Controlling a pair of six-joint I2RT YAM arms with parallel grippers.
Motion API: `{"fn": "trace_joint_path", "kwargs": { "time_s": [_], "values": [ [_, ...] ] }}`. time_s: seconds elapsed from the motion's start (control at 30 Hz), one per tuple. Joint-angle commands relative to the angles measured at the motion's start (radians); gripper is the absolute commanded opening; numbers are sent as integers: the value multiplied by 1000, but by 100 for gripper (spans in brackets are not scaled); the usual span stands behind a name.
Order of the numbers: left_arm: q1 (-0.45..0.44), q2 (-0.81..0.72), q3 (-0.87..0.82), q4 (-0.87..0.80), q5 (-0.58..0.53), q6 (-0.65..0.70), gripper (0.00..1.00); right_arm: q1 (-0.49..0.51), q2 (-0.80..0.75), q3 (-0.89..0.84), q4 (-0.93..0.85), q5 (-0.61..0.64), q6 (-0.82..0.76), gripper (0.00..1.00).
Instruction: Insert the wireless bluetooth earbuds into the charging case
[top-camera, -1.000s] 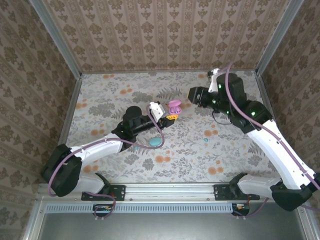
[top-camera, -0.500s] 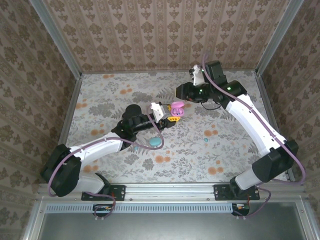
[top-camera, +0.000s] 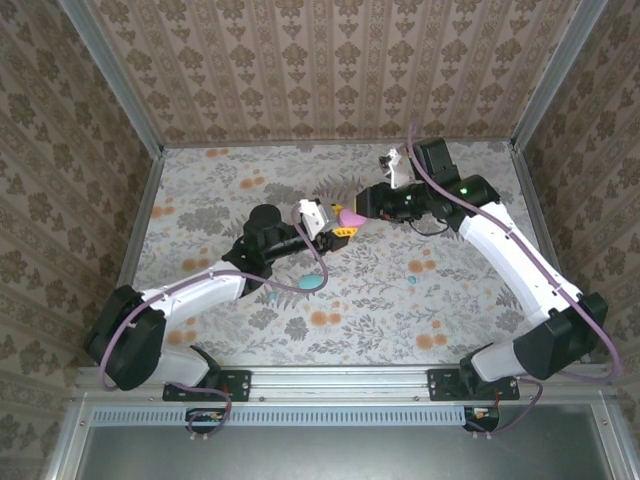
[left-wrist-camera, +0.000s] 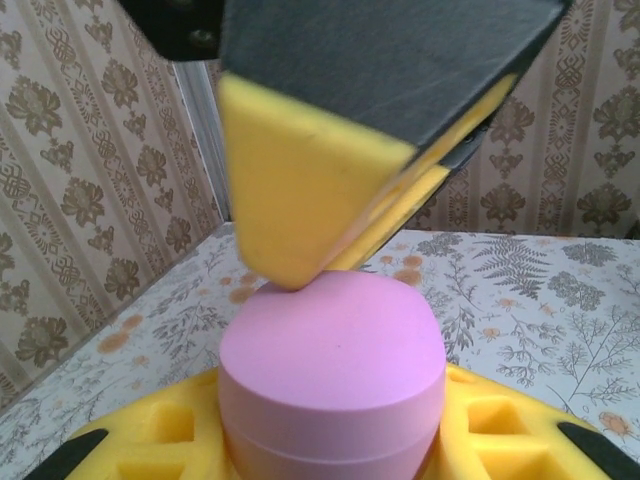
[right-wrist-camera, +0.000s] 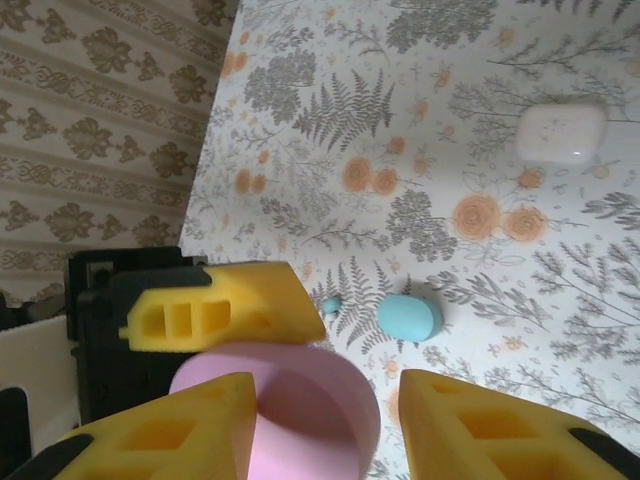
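Observation:
A pink charging case (left-wrist-camera: 335, 370) sits between the yellow pads of my left gripper (left-wrist-camera: 335, 455), which is shut on it above the table (top-camera: 345, 222). Its lid looks down, with a thin seam around the body. My right gripper (top-camera: 360, 207) stands open right beside the case; one of its yellow fingertips (left-wrist-camera: 290, 240) touches the lid's top. In the right wrist view the pink case (right-wrist-camera: 320, 420) lies partly behind one finger of my right gripper (right-wrist-camera: 325, 400). A tiny teal earbud (right-wrist-camera: 330, 305) lies on the table next to a teal oval case (right-wrist-camera: 410, 318).
The teal case (top-camera: 311, 284) lies near the left forearm. Another small teal bud (top-camera: 411, 281) rests right of centre. A white rounded case (right-wrist-camera: 562, 132) lies farther off on the flowered tabletop. Patterned walls with metal posts close in the table.
The right arm swung in from the back right to the pink case and its jaws widened slightly. The case's lid, raised before, now looks down. The left arm kept its hold.

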Motion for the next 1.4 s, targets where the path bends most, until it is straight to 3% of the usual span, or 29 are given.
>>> {"fn": "trace_joint_path", "kwargs": {
  "time_s": [0.0,0.1,0.3,0.57,0.8,1.0,1.13,1.37],
  "values": [
    [9,16,45,-20,-23,-25,34,-12,-78,-31,2,138,0,47],
    [9,48,65,-114,-67,-18,34,-46,-142,-101,47,220,21,49],
    [5,181,102,-203,-108,-64,34,-131,-247,-261,139,231,93,49],
    [-26,451,259,-248,-160,-77,34,-188,-305,-377,163,187,126,49],
    [-52,621,421,-334,-312,-76,35,-209,-327,-414,159,154,129,49],
    [-71,712,523,-408,-381,-75,35,-228,-358,-441,153,170,132,49],
    [-72,763,572,-451,-370,-94,36,-238,-380,-471,162,171,148,49],
    [-73,798,559,-452,-389,-95,39,-242,-396,-501,166,170,161,49]
  ]
}}
